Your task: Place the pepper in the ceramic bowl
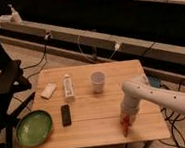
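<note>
Six things sit on the wooden table, and we log them left to right: the ceramic bowl at the 8 o'clock corner, a whitish block at 10, a black bar just at the bowl's 3 o'clock, a white tube at 11, a small cup at 12. The pepper is at 5 o'clock by the front edge, well apart from the bowl, with the gripper pointing down right at its top end. We cannot tell whether the claw is clamped on it or apart.
</note>
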Controlling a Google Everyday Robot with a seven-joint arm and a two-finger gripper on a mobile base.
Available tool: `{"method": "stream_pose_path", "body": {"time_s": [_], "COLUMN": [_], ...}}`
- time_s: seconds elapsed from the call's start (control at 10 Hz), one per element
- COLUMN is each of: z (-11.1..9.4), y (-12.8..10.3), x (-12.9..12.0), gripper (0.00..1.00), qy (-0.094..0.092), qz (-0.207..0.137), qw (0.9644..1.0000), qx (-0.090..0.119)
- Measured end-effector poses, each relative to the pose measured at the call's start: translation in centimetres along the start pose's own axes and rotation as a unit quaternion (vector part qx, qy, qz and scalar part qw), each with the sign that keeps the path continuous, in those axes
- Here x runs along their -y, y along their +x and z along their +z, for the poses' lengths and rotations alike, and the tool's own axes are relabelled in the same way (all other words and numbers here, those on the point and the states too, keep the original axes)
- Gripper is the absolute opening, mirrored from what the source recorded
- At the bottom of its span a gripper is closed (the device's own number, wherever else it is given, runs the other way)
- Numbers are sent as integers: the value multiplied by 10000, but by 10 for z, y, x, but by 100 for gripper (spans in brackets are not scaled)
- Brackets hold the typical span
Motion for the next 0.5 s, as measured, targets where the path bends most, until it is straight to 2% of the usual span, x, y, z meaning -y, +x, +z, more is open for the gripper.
{"method": "stream_pose_path", "body": {"time_s": [0.2, 0.4, 0.5], "z": [-11, -40, -64], "y": [-6, -19, -24], "x": [7, 26, 37], "gripper": [0, 0, 0], "qy": [-53, -85, -83], "qz": [34, 21, -6], "qw": [9997, 9981, 9964], "qx": [-253, -604, -844]}}
